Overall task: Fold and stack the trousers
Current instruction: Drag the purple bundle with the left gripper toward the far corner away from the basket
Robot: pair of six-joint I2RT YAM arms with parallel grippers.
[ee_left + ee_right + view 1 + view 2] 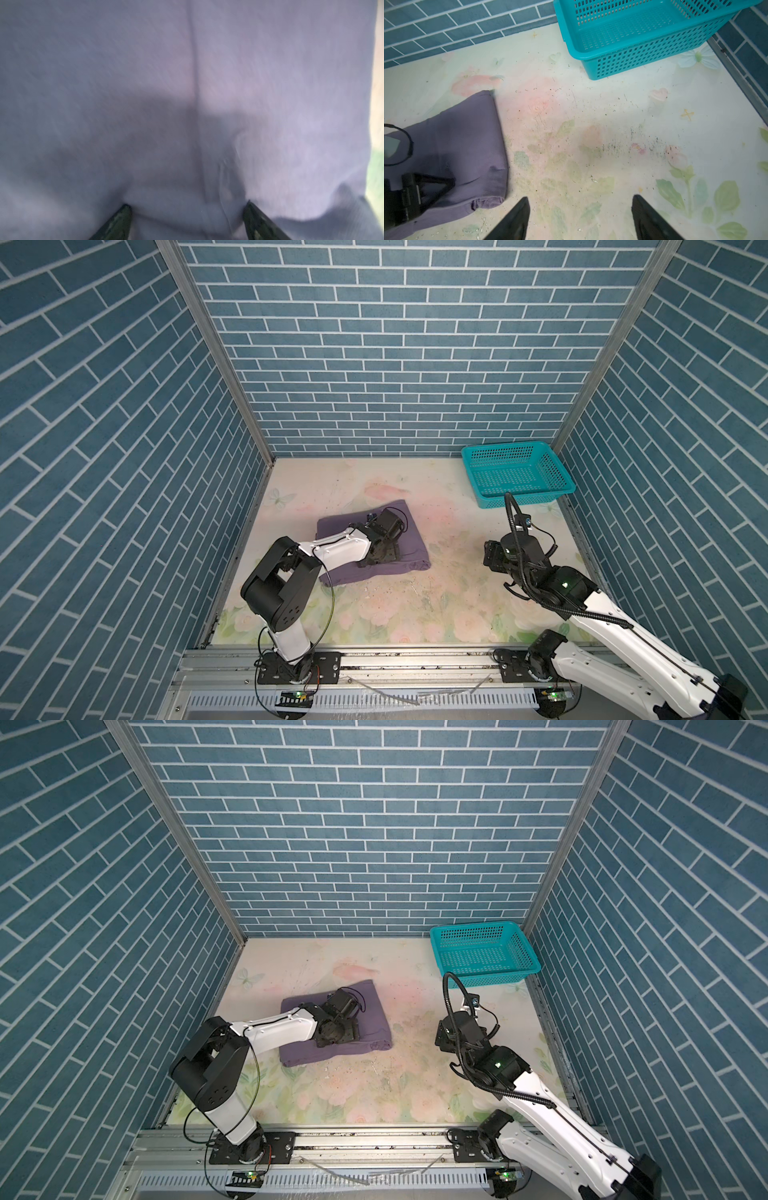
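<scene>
One left end effector (187, 205) over trousers (409, 531).

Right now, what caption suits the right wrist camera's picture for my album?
Open right gripper hovers above floral tabletop, folded purple trousers and teal basket in sight.

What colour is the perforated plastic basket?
The perforated plastic basket is teal, clearest in the right wrist view.

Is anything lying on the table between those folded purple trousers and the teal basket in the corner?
Nothing visible does. Between the trousers and the basket the table shows only stains and specks. The left gripper rests open on the trousers; the right gripper hangs open above bare table, beside that stretch.
</scene>
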